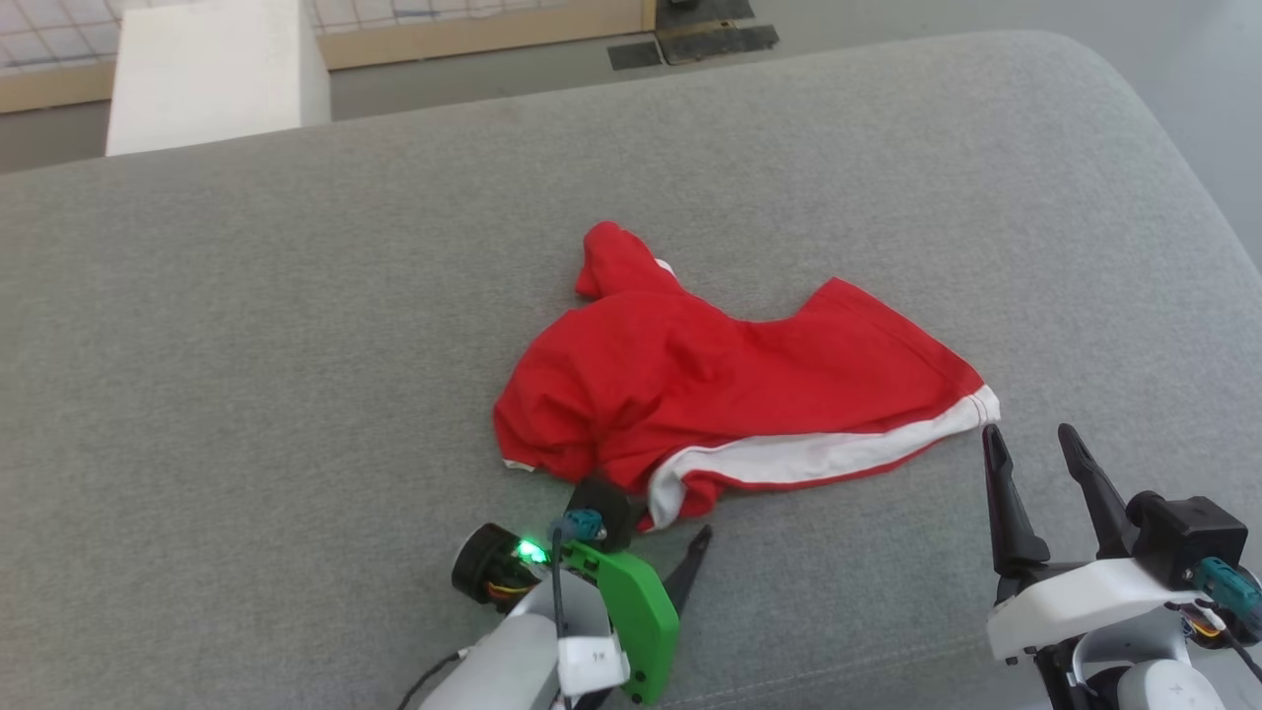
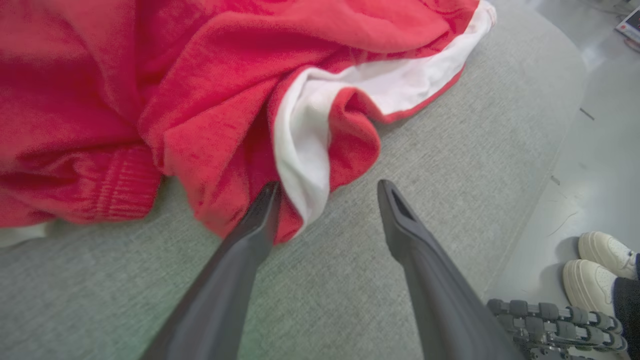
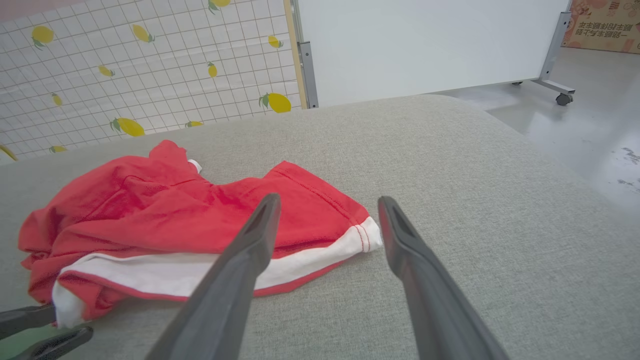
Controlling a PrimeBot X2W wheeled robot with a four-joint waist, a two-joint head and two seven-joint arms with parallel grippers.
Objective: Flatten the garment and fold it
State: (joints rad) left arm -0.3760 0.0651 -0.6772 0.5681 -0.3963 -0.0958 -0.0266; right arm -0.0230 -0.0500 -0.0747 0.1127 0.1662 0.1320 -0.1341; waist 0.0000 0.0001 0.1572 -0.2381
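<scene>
Red garment point(image 1: 730, 385) edge touches the spread left end effector point(image 2: 327, 189).

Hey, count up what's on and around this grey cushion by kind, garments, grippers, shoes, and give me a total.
Soft red shorts with white side stripe: 1
Dark two-fingered grippers: 2, left gripper, right gripper
White shoes on the floor: 2
Total: 5

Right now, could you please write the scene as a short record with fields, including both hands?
garment: red shorts, white stripe, crumpled, not yet flattened
surface: grey cushion
left hand: open, at the garment's near bunched edge, nothing gripped
right hand: open, pointing at the white-trimmed hem corner, nothing gripped
beyond: white shoes on the floor
</scene>
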